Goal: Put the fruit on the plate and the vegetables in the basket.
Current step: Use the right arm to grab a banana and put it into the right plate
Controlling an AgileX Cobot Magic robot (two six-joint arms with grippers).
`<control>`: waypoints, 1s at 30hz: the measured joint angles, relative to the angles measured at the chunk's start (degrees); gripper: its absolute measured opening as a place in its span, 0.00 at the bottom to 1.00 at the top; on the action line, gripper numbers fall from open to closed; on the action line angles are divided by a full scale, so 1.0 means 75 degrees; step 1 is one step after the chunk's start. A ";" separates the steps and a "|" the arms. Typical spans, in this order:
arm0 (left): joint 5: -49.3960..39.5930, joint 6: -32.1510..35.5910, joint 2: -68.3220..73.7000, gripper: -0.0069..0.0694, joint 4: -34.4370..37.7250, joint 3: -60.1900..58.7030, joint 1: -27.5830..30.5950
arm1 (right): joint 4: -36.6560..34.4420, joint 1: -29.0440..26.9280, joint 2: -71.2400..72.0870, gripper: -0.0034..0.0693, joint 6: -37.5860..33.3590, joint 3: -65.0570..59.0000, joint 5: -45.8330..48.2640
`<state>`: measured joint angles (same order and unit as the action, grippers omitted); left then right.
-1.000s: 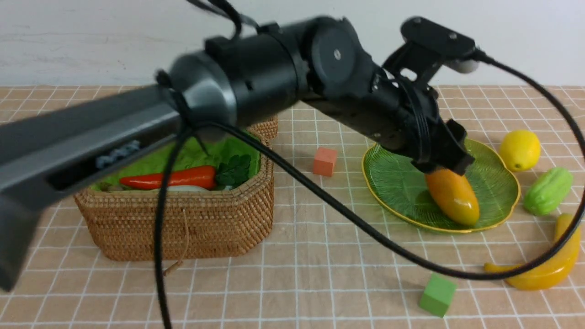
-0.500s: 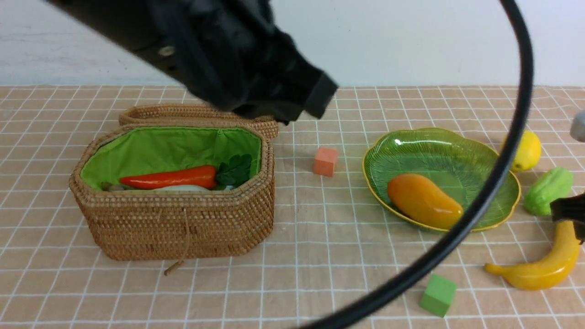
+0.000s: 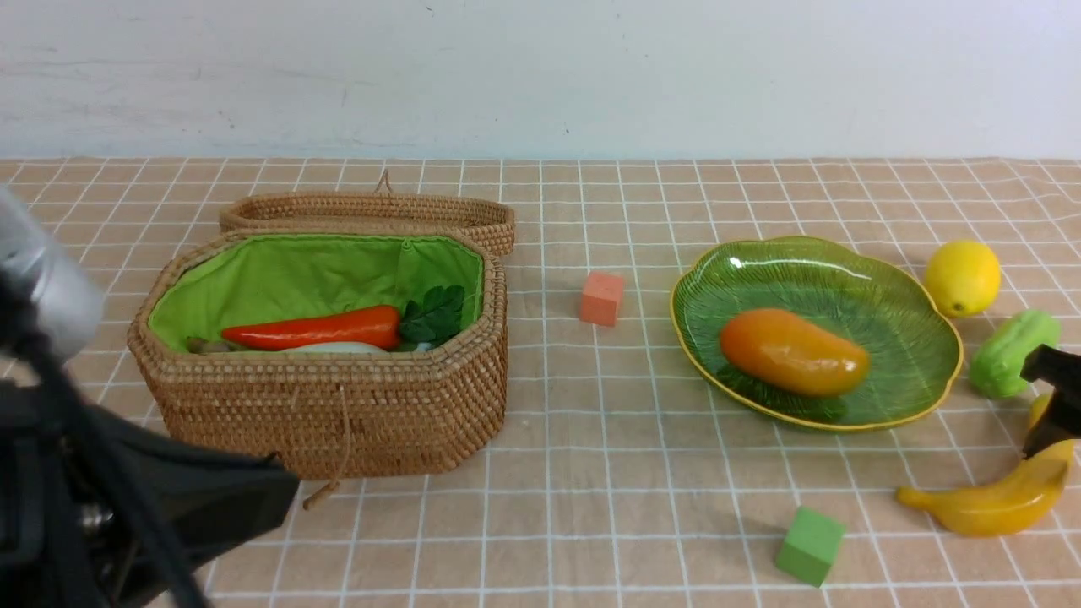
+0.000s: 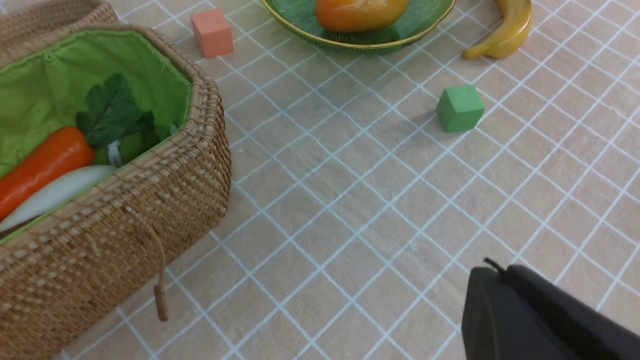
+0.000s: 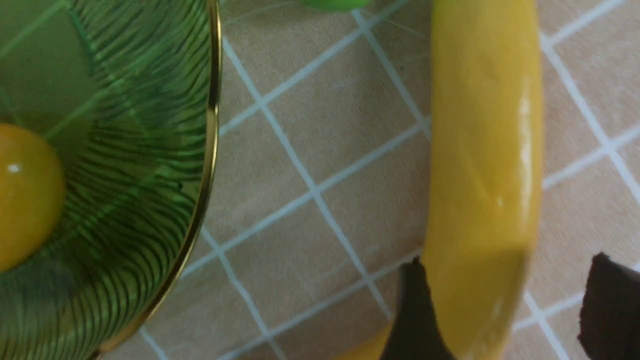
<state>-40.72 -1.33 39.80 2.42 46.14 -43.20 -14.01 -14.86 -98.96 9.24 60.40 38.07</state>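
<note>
The orange-yellow mango (image 3: 794, 352) lies on the green plate (image 3: 904, 291). The lemon (image 3: 962, 277), the bumpy green gourd (image 3: 1009, 353) and the banana (image 3: 996, 498) rest on the cloth right of it. In the wicker basket (image 3: 338, 414) lie the carrot (image 3: 312, 329) and the white radish (image 3: 338, 347). My right gripper (image 5: 505, 305) is open and straddles the banana (image 5: 485, 150); one finger is against it, the other apart. It shows at the right edge of the front view (image 3: 1051, 397). My left gripper (image 4: 492, 270) is shut and empty, high near the basket's front.
An orange-pink cube (image 3: 601, 297) sits between basket and plate. A green cube (image 3: 809, 545) stands near the front, left of the banana. The basket's lid (image 3: 372, 211) lies open behind it. My left arm (image 3: 127, 507) fills the near left corner.
My left arm let go of the mango on the plate, swung back to the near left and shut its gripper. My right gripper came down over the banana and opened wider.
</note>
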 joint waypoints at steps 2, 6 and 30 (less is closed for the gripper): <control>0.0230 0.0006 -0.0263 0.07 0.0000 -0.0215 0.0000 | -0.0008 0.0000 -0.0262 0.67 -0.0017 0.0135 -0.0012; 0.0716 0.0007 -0.0685 0.07 0.0008 -0.0565 0.0000 | -0.0038 0.0000 -0.0895 0.63 -0.0019 0.0349 0.0039; 0.1081 0.0777 -0.0712 0.07 0.0001 -0.0617 0.0000 | -0.0206 0.1260 -0.1651 0.48 -0.0574 0.4123 0.2043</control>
<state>-32.62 4.50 34.45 2.42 41.51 -43.20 -15.56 -5.41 -111.34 4.93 91.32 53.40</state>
